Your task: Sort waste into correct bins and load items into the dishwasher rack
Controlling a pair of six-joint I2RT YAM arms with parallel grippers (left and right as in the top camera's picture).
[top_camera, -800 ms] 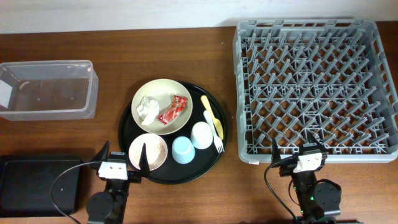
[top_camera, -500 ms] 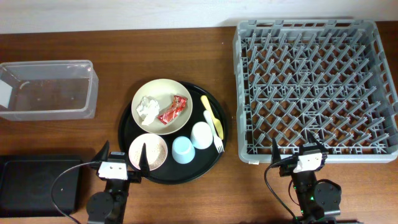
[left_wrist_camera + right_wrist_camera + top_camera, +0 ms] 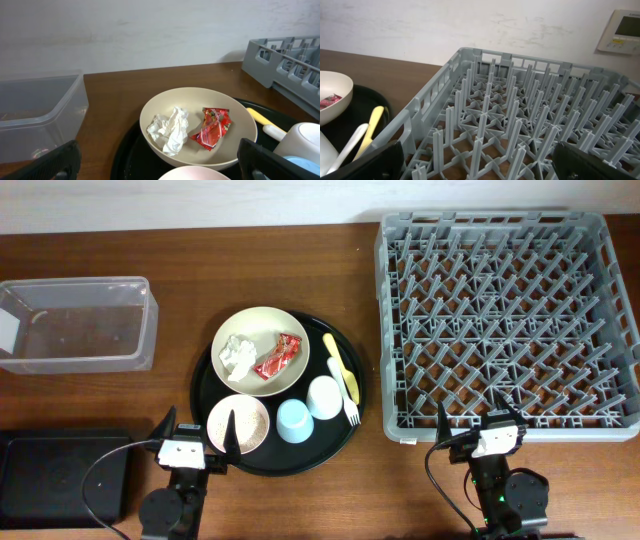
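Note:
A crumpled white tissue [image 3: 237,353] and a red wrapper [image 3: 280,356] lie in the cream bowl [image 3: 262,328] on a round black tray [image 3: 322,442]. White grains fill the pink bowl [image 3: 239,423]. Beside it stand a blue cup [image 3: 294,420] and a white cup [image 3: 324,397]. A yellow utensil and a white fork [image 3: 341,378] lie at the tray's right. My left gripper [image 3: 197,435] is open just short of the pink bowl [image 3: 195,175], facing the tissue [image 3: 169,130] and wrapper [image 3: 212,127]. My right gripper [image 3: 478,420] is open and empty at the grey rack's [image 3: 505,320] near edge [image 3: 520,110].
The clear tub [image 3: 75,323] sits at the far left, with its corner [image 3: 40,115] in the left wrist view. The flat black bin [image 3: 50,475] lies at the near left, beside my left arm. A wall runs behind the table.

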